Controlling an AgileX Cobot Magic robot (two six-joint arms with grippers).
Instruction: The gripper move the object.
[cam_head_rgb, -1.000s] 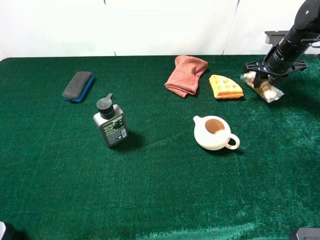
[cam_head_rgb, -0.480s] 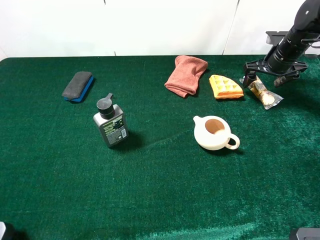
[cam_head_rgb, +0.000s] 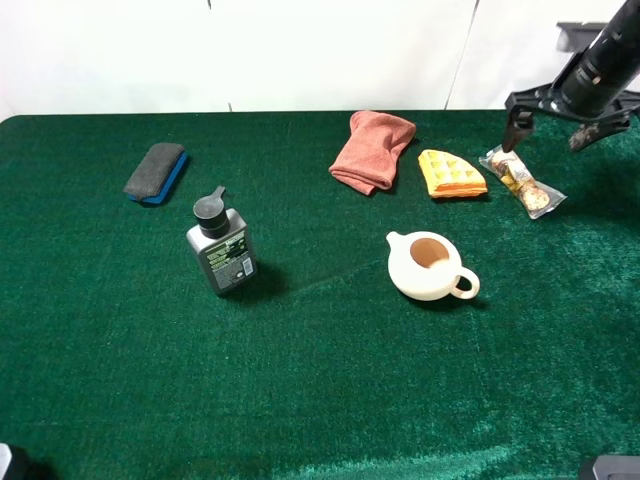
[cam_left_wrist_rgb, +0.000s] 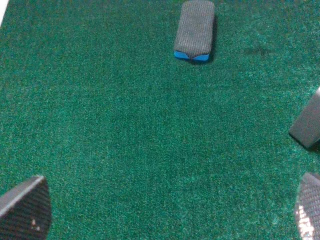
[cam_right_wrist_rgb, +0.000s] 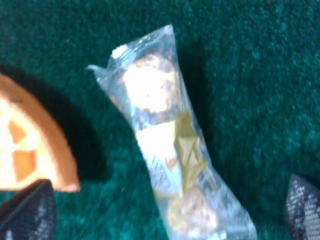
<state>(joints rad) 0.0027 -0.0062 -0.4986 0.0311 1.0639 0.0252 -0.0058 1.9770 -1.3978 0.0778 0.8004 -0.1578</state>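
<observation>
The object, a clear snack packet (cam_head_rgb: 522, 182) with round brown and cream pieces, lies flat on the green cloth at the back right, just right of the orange waffle wedge (cam_head_rgb: 450, 174). My right gripper (cam_head_rgb: 550, 122) is open and empty, raised above the packet's far end, its fingers spread wide. In the right wrist view the packet (cam_right_wrist_rgb: 172, 150) lies between the two fingertips (cam_right_wrist_rgb: 30, 210), untouched. My left gripper (cam_left_wrist_rgb: 165, 210) is open and empty over bare cloth; only its fingertips (cam_left_wrist_rgb: 25, 207) show.
A white teapot (cam_head_rgb: 430, 265) stands near the middle right. A salmon cloth (cam_head_rgb: 372, 148) lies at the back centre. A dark bottle (cam_head_rgb: 221, 246) stands left of centre. A grey-and-blue eraser (cam_head_rgb: 156, 171) lies at the back left, also in the left wrist view (cam_left_wrist_rgb: 195, 29).
My right gripper held the packet a second ago, then set it on the cloth, opened and rose up and to the right. The packet now lies free. The left arm has not moved.
</observation>
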